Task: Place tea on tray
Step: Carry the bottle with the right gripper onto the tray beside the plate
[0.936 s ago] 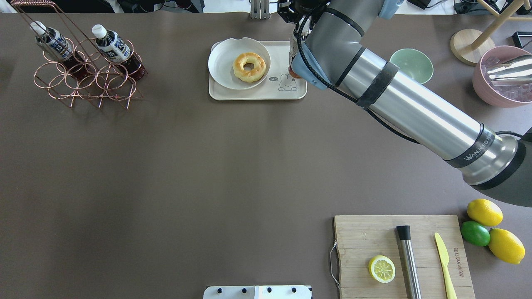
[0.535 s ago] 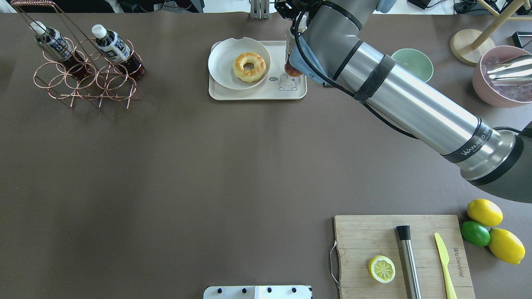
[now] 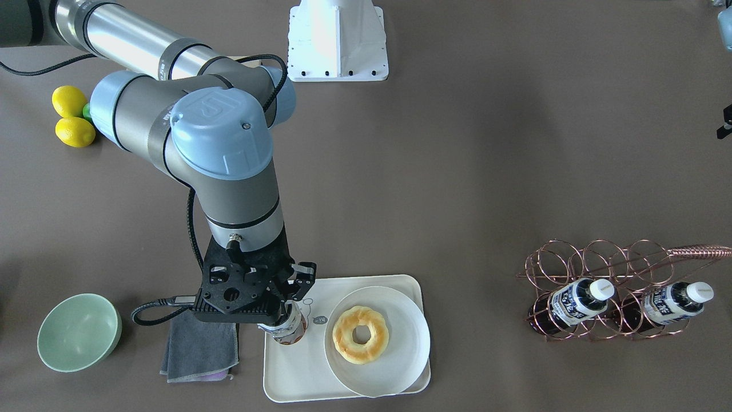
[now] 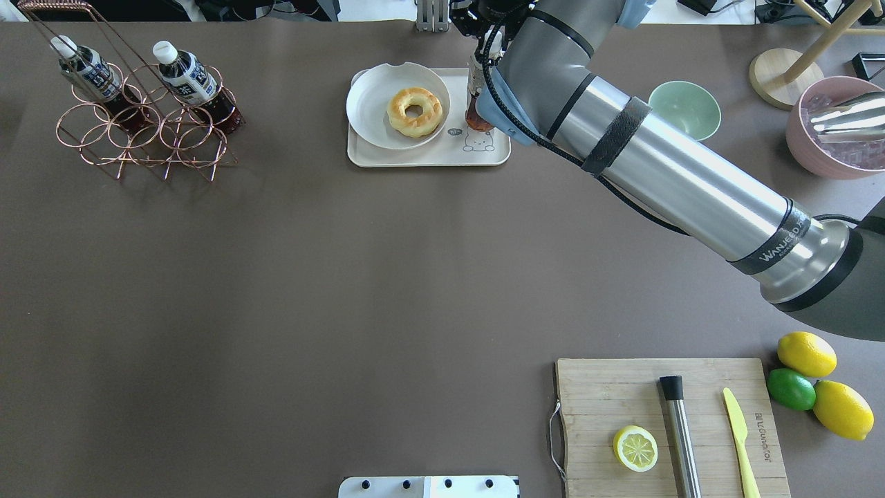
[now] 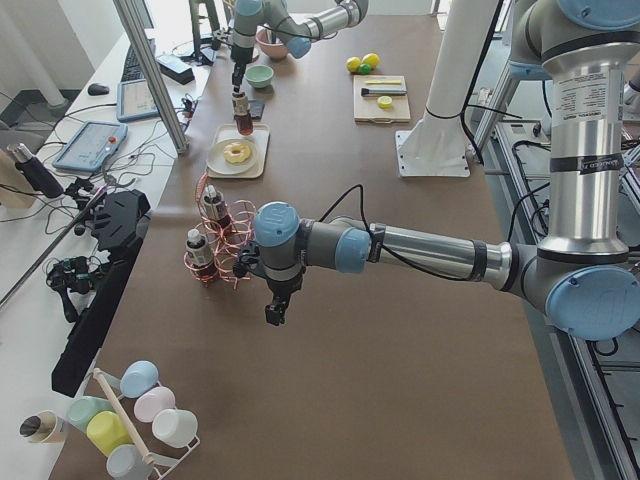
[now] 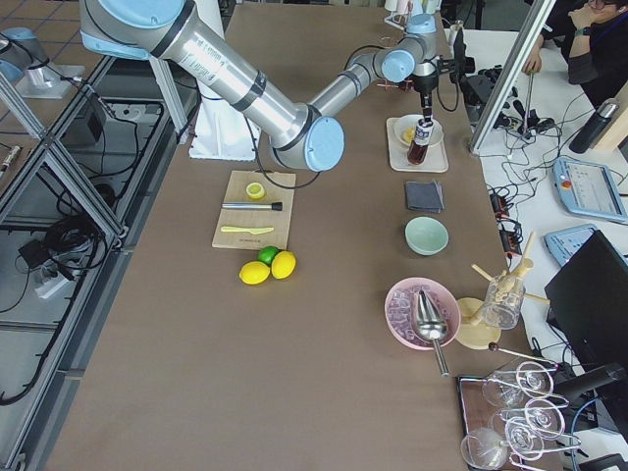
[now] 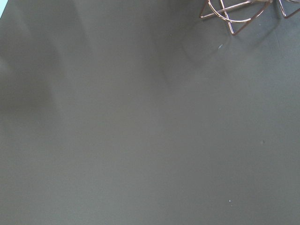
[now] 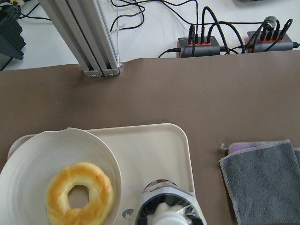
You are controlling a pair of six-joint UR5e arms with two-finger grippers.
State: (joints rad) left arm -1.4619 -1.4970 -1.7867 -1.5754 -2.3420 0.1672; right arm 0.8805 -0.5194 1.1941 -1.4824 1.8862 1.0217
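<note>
- The tray [image 4: 429, 155] lies at the table's far edge, near the middle.
- A plate [image 4: 366, 104] sits on the tray's left part, with a doughnut [image 4: 415, 111] on it.
- The tea bottle [image 3: 289, 331] is upright over the tray's right part, just beside the plate and under the right gripper [image 3: 281, 313].
- A cloth [image 3: 200, 343] lies just right of the tray, and a bowl [image 4: 684, 107] lies right of the cloth.
- A wire rack [image 4: 145, 135] stands at the far left, with two other bottles [image 4: 183, 72] in it.
- A cutting board [image 4: 622, 394] lies at the near right, with lemons [image 4: 805, 353] beside its right edge.
</note>
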